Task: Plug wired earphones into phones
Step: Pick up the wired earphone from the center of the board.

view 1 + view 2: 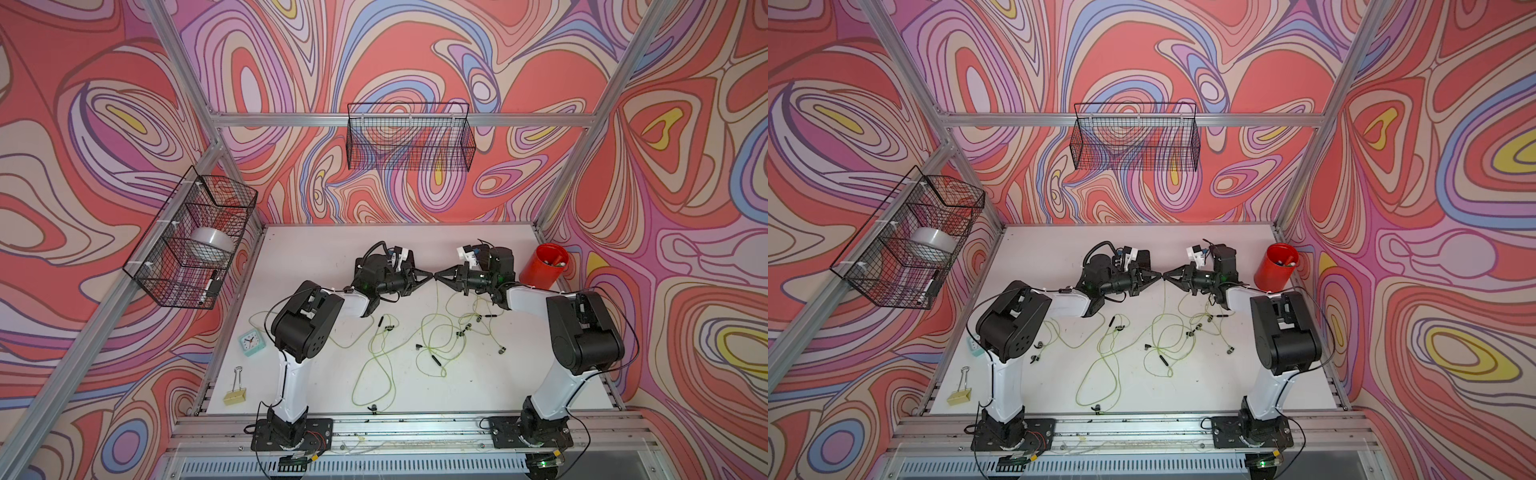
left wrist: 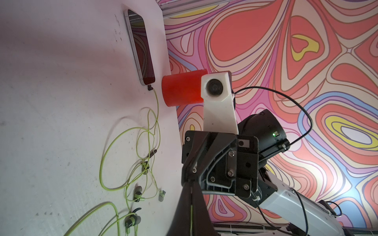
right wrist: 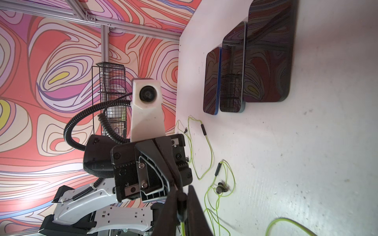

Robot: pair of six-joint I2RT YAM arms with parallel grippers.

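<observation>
Yellow-green wired earphones point(image 2: 103, 163) in loose tangled loops across the white surface point(image 2: 51, 122), dark earbuds point(image 3: 219, 188) and black remotes point(image 3: 203, 129) scattered among them, one plug point(image 2: 150, 88) seated in a flat glossy phone point(image 2: 141, 47), three more black phones point(image 3: 232, 69) lay side by side.

Both top views look steeply down from the front over the whole flat white bench point(image 1: 316, 249). The white-housed wrist cameras point(image 2: 214, 88), low and close, face each other.
</observation>
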